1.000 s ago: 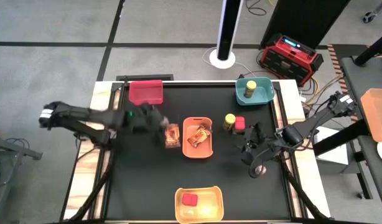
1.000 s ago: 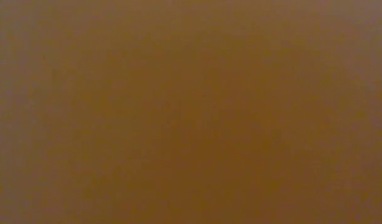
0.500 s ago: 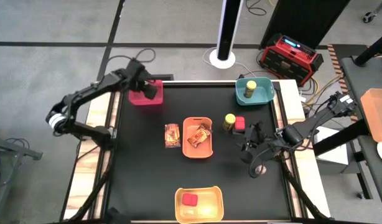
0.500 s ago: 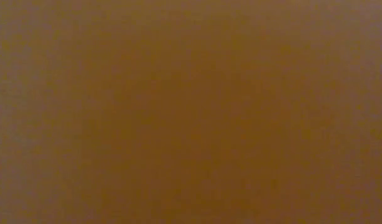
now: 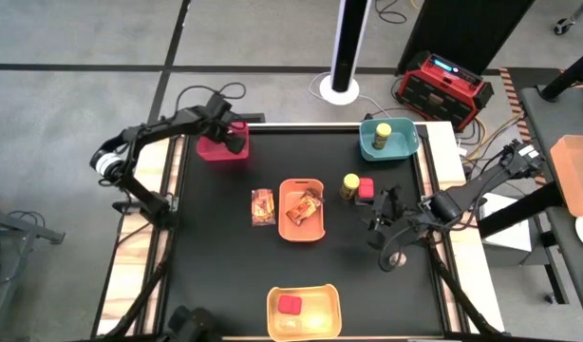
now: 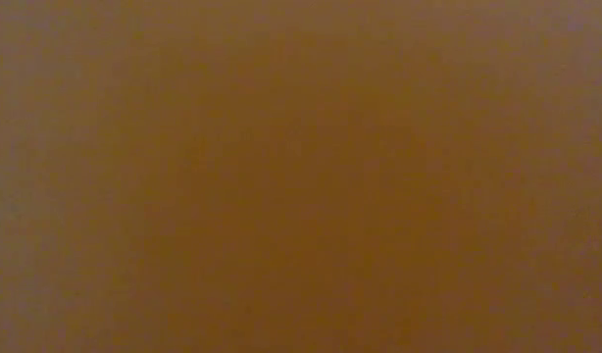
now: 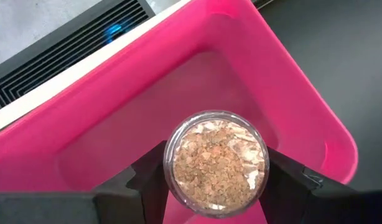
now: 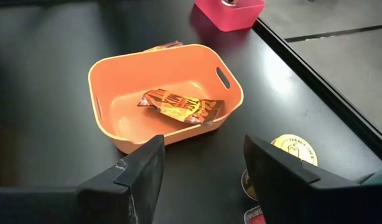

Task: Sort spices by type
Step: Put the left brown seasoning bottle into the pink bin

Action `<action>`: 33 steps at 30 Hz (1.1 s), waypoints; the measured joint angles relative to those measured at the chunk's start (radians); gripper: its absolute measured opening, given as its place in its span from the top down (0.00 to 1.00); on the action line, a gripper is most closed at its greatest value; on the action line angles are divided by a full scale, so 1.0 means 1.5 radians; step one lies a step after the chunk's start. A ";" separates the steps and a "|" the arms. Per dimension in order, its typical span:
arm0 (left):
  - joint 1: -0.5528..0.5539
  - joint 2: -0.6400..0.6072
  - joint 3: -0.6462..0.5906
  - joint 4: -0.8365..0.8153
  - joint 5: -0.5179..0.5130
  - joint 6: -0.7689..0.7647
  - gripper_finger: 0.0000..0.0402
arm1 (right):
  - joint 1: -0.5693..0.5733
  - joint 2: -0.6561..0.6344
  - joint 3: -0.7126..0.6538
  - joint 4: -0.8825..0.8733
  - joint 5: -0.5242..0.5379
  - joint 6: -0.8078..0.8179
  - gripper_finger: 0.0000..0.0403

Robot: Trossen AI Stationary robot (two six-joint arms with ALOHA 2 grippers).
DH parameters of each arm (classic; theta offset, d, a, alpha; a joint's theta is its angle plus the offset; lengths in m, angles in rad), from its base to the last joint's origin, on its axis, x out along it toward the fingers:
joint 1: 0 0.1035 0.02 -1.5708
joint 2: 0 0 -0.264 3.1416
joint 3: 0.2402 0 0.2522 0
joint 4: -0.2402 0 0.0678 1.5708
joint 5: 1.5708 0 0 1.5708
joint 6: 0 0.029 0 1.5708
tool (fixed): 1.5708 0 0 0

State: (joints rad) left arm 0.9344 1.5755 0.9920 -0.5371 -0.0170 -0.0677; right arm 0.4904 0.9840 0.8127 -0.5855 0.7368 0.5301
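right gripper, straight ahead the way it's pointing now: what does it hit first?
Probably the orange bin, near wall first. The right gripper is open and empty, facing it across bare black table; a packet lies inside. If it travels above the rim, it might pass over. Height is hard to judge.

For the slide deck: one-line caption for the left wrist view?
Left gripper holds a small spice jar over the pink bin.
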 joint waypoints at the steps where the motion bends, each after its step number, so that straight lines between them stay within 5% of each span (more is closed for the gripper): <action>1: 0.000 0.004 0.000 0.005 0.000 0.002 0.55 | 0.000 0.000 0.000 0.000 0.000 0.000 0.47; 33: 0.000 0.043 0.000 0.077 -0.018 -0.003 0.55 | 0.000 0.000 -0.001 0.001 0.017 -0.005 0.49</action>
State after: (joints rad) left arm 0.9348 1.6394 0.9920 -0.4209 -0.0433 -0.0724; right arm 0.4904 0.9840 0.8112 -0.5838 0.7616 0.5232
